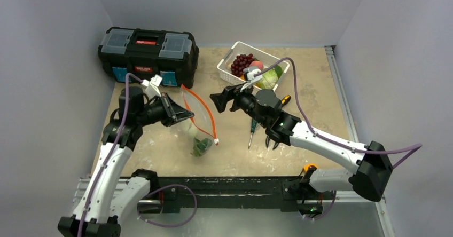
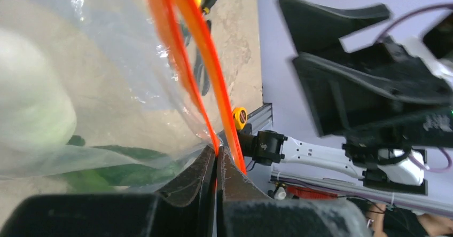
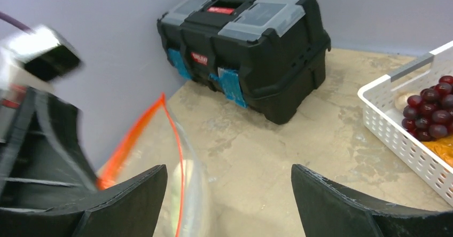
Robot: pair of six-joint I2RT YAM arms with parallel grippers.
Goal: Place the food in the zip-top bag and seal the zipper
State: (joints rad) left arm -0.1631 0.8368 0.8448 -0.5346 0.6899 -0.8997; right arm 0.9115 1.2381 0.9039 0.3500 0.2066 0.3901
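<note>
The clear zip-top bag (image 1: 196, 114) is held up off the table left of centre, with its orange-red zipper (image 1: 205, 111) open and a white slider (image 1: 216, 141) at the near end. Inside lie a white oblong vegetable (image 1: 187, 129) and a dark green leafy one (image 1: 201, 146). My left gripper (image 1: 173, 111) is shut on the zipper strip (image 2: 216, 150) at the bag's left rim. My right gripper (image 1: 221, 101) is open and empty, just right of the bag mouth (image 3: 181, 157). A cabbage (image 1: 271, 78), a peach (image 1: 257, 64) and orange food (image 3: 440, 149) stay in the basket.
A white slotted basket (image 1: 228, 76) with dark grapes (image 1: 241, 63) stands at the back right. A black toolbox (image 1: 147, 53) stands at the back left. A screwdriver (image 1: 252, 130) and pliers (image 1: 272, 139) lie under my right arm.
</note>
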